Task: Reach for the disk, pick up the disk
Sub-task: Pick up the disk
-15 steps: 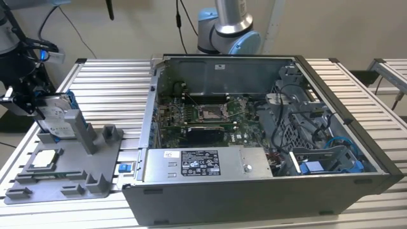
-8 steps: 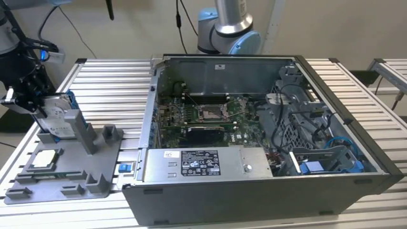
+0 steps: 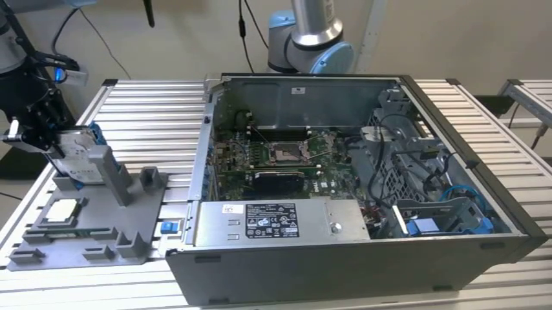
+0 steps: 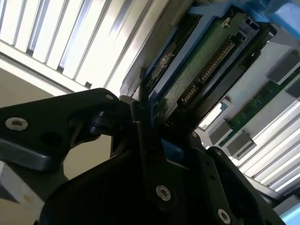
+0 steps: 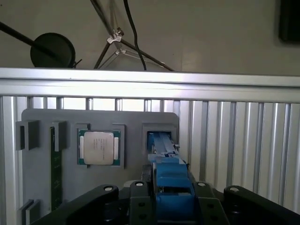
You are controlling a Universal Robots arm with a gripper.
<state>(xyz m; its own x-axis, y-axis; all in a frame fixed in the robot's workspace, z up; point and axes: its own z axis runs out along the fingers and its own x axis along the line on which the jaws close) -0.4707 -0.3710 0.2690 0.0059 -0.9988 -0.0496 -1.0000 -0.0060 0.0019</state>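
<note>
The disk (image 3: 79, 157), silver with a white label and a blue bracket, stands on edge beside a grey upright of the fixture (image 3: 97, 240) at the exterior view's left. My gripper (image 3: 59, 150) is at the disk's upper end, its black fingers on either side. In the second wrist view the disk (image 4: 197, 70) shows its green circuit side and blue frame, with a finger (image 4: 139, 123) pressed against its edge. In the first wrist view the blue bracket (image 5: 165, 146) sits tight between the fingers of my gripper (image 5: 171, 194), which is shut on it.
A square silver chip (image 3: 62, 211) (image 5: 98, 147) and a green memory stick (image 5: 55, 164) lie in the fixture. An open computer case (image 3: 345, 278) with a grey power supply (image 3: 276, 221) stands at the middle and right. The slatted metal table (image 3: 147, 123) runs under everything.
</note>
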